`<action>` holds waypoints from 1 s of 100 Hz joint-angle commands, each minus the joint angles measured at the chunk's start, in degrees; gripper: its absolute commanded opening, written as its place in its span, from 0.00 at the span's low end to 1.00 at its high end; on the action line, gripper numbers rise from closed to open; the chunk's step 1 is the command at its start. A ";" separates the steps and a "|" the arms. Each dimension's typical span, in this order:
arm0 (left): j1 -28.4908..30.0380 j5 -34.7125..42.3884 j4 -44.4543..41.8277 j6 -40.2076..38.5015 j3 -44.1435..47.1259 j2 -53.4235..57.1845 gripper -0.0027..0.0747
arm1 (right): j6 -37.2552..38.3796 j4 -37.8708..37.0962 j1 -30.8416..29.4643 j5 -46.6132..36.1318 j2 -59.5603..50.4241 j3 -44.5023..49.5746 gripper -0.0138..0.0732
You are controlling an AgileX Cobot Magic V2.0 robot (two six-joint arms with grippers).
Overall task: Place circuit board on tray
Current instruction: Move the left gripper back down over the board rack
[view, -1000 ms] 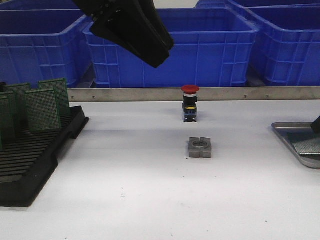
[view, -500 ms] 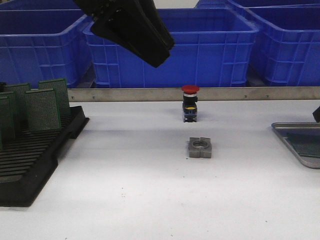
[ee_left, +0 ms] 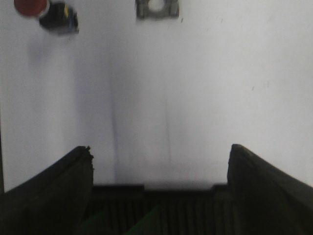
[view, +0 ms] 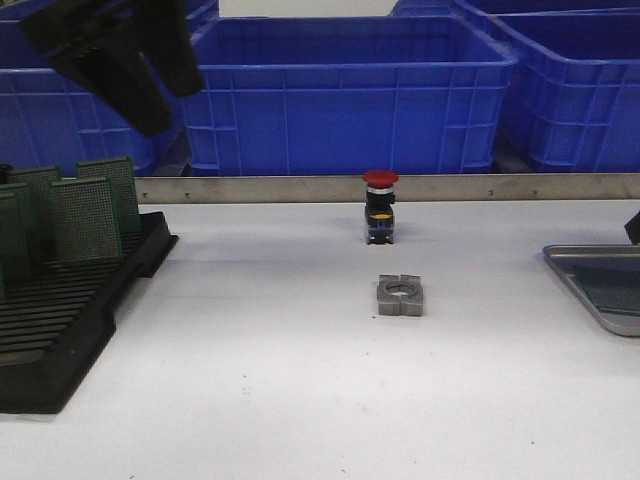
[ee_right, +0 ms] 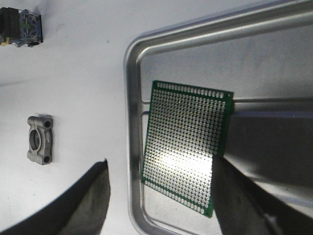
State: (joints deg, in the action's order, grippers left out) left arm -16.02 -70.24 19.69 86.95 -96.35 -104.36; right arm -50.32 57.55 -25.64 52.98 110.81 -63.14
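We find the circuit board (ee_right: 188, 147) lying flat in the tray (ee_right: 131, 98), evidently set down; the right gripper (ee_right: 159, 196) stands released above it. The left gripper (view: 120, 60), spread and empty, hangs over the black rack (view: 60, 330) holding upright boards (view: 85, 215), likely positioned for another.

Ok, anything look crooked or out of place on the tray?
Only slightly: the circuit board lies flat in the tray but skewed, its edges angled against the tray's rim. Nothing looks damaged. The right pincer is open and clear of the board.
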 commanded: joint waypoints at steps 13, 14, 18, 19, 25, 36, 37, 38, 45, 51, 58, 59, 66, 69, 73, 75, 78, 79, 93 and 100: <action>6.22 -1.75 -1.57 -0.27 -1.85 1.83 0.73 | -0.30 2.33 -0.29 2.25 -3.10 -1.37 0.71; 6.55 -1.75 -1.57 -0.27 -1.85 1.69 0.73 | -0.30 2.33 -0.29 2.25 -3.10 -1.37 0.71; 7.39 -1.63 -1.83 -0.27 -1.85 1.41 0.73 | -0.30 2.33 -0.29 2.37 -3.10 -1.37 0.71; 7.67 -1.63 -1.83 -0.27 -1.85 1.30 0.73 | -0.30 2.33 -0.29 2.37 -3.10 -1.37 0.71; 8.76 -1.51 -2.04 -0.17 -1.85 0.85 0.73 | -0.30 2.33 -0.29 2.48 -3.10 -1.37 0.71; 10.17 -0.56 -2.45 -0.17 -1.85 -0.13 0.73 | -0.30 2.33 -0.29 2.66 -3.10 -1.37 0.71; 10.38 -0.42 -2.44 -0.17 -1.85 -0.15 0.73 | -0.30 2.33 -0.29 2.66 -3.10 -1.37 0.71; 10.34 -0.41 -2.61 -0.04 -1.85 -0.27 0.73 | -0.30 2.33 -0.29 2.66 -3.10 -1.37 0.71; 10.82 0.45 -3.41 0.38 -1.85 -1.01 0.73 | -0.30 2.33 -0.29 2.72 -3.10 -1.37 0.71; 10.93 1.21 -4.21 0.38 -1.85 -1.71 0.73 | -0.30 2.33 -0.29 2.72 -3.10 -1.37 0.71; 10.93 1.71 -4.71 0.38 -1.85 -2.76 0.73 | -0.30 2.33 -0.29 2.72 -3.10 -1.37 0.71; 10.93 1.72 -4.71 0.38 -1.85 -2.86 0.73 | -0.30 2.33 -0.29 2.72 -3.10 -1.37 0.71; 10.93 2.76 -4.71 0.38 -1.85 -3.91 0.73 | -0.30 2.33 -0.29 2.72 -3.10 -1.37 0.71; 10.93 3.35 -4.71 0.38 -1.85 -4.19 0.73 | -0.30 2.33 -0.29 2.77 -3.10 -1.37 0.71; 10.93 4.08 -4.71 0.38 -1.85 -4.60 0.73 | -0.30 2.33 -0.29 2.77 -3.10 -1.37 0.71; 10.93 4.25 -4.71 0.38 -1.85 -4.73 0.73 | -0.30 2.33 -0.29 2.77 -3.10 -1.37 0.71; 10.93 4.32 -4.71 0.38 -1.85 -4.88 0.73 | -0.30 2.33 -0.29 2.83 -3.10 -1.37 0.71; 10.93 4.47 -4.71 0.38 -1.85 -5.02 0.73 | -0.30 2.33 -0.29 2.83 -3.10 -1.37 0.71; 10.93 4.82 -4.82 0.38 -1.85 -5.84 0.73 | -0.30 2.33 -0.29 2.88 -3.10 -1.37 0.71; 10.93 4.82 -4.82 0.38 -1.85 -6.42 0.73 | -0.30 2.33 -0.29 2.88 -3.10 -1.37 0.71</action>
State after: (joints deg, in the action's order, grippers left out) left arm -5.21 -66.34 13.66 87.34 -96.35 -112.99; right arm -50.18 57.55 -25.64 53.53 110.81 -63.14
